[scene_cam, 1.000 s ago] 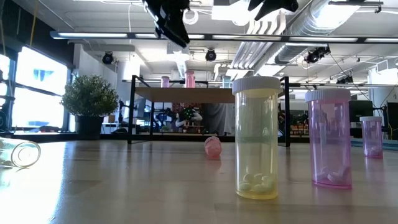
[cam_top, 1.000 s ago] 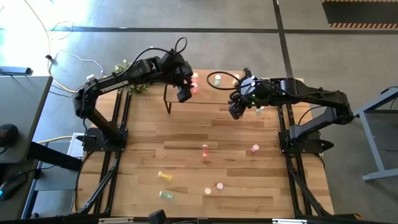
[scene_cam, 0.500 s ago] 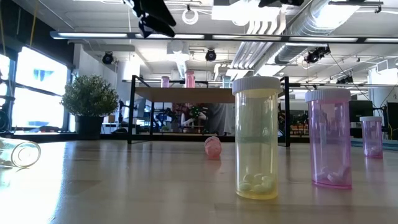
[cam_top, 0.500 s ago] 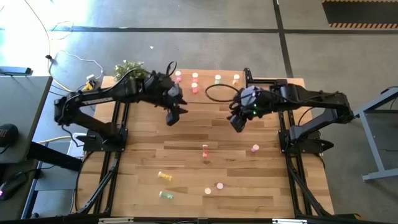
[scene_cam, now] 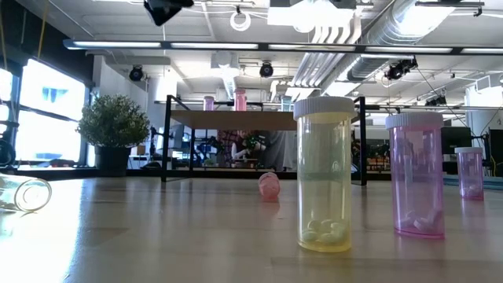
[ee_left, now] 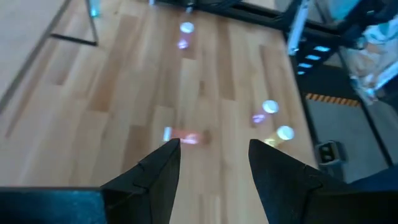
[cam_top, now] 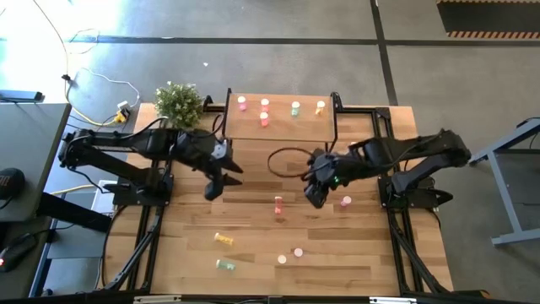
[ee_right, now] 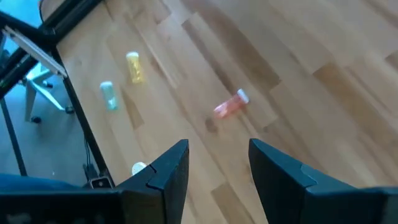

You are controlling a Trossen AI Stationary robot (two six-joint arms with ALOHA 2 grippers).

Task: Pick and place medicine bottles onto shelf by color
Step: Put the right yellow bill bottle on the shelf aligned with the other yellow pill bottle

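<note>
Sorting, reach phase | left end effector [cam_top: 213, 187] parted, empty, over worktop [cam_top: 253, 253] | right end effector [cam_top: 314, 196] parted, empty, beside red-orange bottle [cam_top: 278, 206], likely next pick pink bottle near front | five bottles already on shelf [cam_top: 283, 127] | rest scattered near front.

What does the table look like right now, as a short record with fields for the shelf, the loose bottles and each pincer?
shelf: light-wood board on black legs at the table's far edge
bottles on shelf: five, pink, two near the middle, green, yellow
loose bottles on table: seven, including red-orange, pink, yellow lying down, green lying down
left pincer: open, empty, above the table
right pincer: open, empty, beside the red-orange bottle
plant: far-left corner
</note>
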